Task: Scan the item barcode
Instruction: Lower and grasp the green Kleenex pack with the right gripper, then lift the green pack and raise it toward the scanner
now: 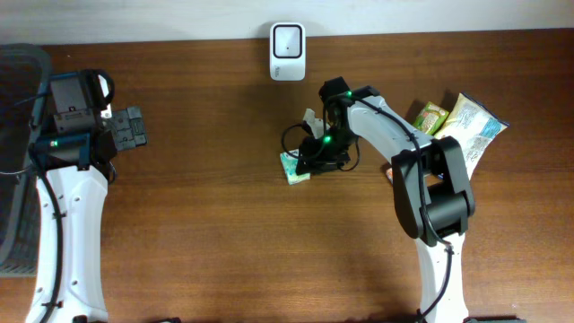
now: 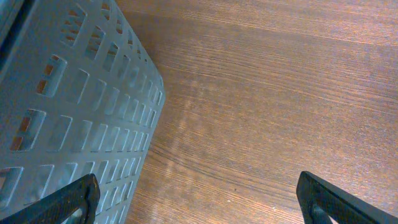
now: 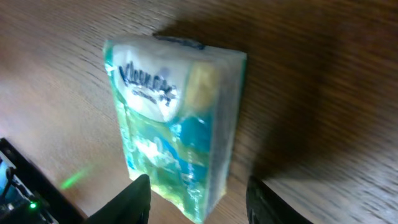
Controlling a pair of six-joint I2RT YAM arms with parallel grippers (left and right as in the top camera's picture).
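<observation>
The Kleenex tissue pack (image 3: 177, 124) lies flat near the middle of the bench (image 1: 197, 233), well apart from the white scanner (image 1: 287, 51) at the far edge. The right gripper (image 3: 199, 202) hangs over the pack, its claw apart and straddling one end. The left gripper (image 2: 205, 199), spread wide and holding nothing, hovers beside the grey basket (image 2: 62, 112) at the left edge.

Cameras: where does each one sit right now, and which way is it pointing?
Overhead: fixed above the table, looking straight down; shows the left arm, right arm, scanner, tissue pack, basket.
Left wrist: on the left arm, facing down at the basket wall and bare wood; left tool fingertips at bottom corners.
Right wrist: on the right arm, facing down at the tissue pack; right tool fingertips straddle its near end.
Shared: overhead and right wrist both see the tissue pack; overhead and left wrist, the basket.
</observation>
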